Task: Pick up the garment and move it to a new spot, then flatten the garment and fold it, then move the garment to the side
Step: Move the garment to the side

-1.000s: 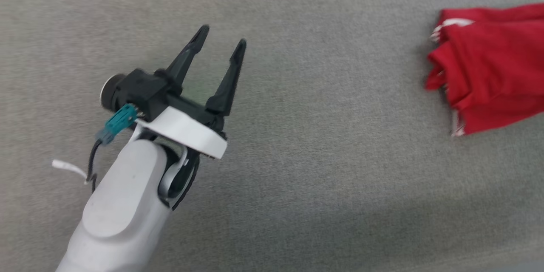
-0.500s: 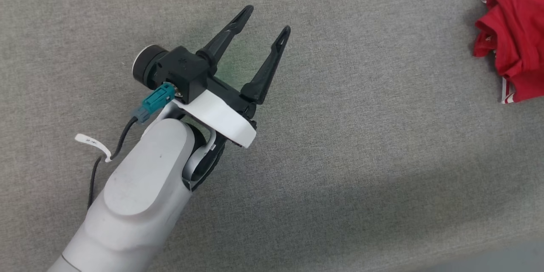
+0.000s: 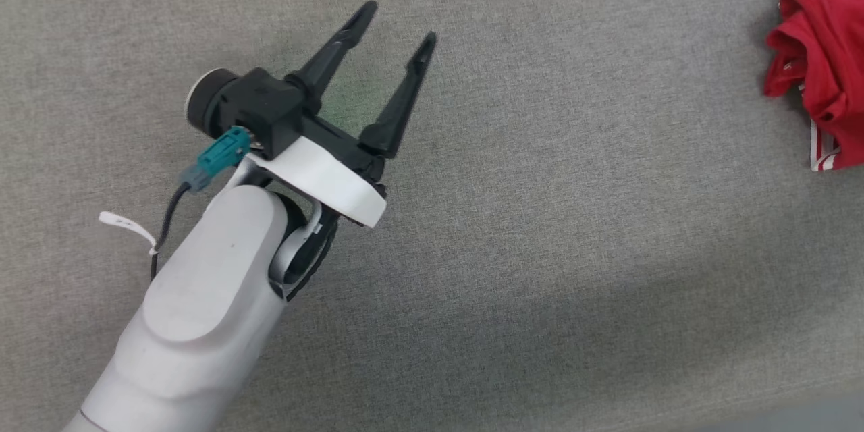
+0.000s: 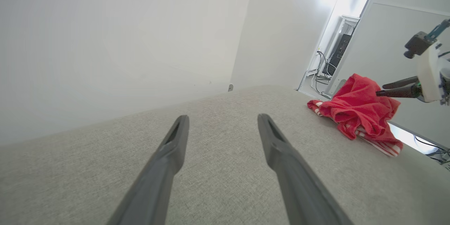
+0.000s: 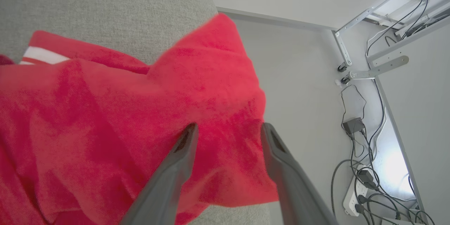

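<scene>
**A:** Where is the bright red jersey of soft thin fabric, with the red-and-white striped trim [image 3: 820, 67]?

**B:** It lies in a bunched heap at the far right of the grey cloth-covered counter [image 3: 574, 216], close to the rim. From the right wrist, one fold seems to reach past that rim, though I cannot be sure.

**A:** And the claws?

**B:** The right arm's dark two-fingered claw [image 5: 229, 126] is over the heap with its fingers spread. There is red fabric beneath them, and it pinches nothing that I can see. The left arm's claw [image 3: 398, 21] hovers over bare counter, well apart from the jersey, and is spread wide too.

**A:** Which step is this, then?

**B:** My guess is the letting-go at the side spot. The heap looks rumpled rather than neatly folded, though, so I hold that loosely.

**A:** How should it be done well?

**B:** Lift the right claw straight up with its fingers wide, so that neither tip hooks a fold and drags the pile. Mind the rim as well, because thin cloth slips easily. If a fold does hang over, push it inward before leaving. The left arm need not join in.
</scene>
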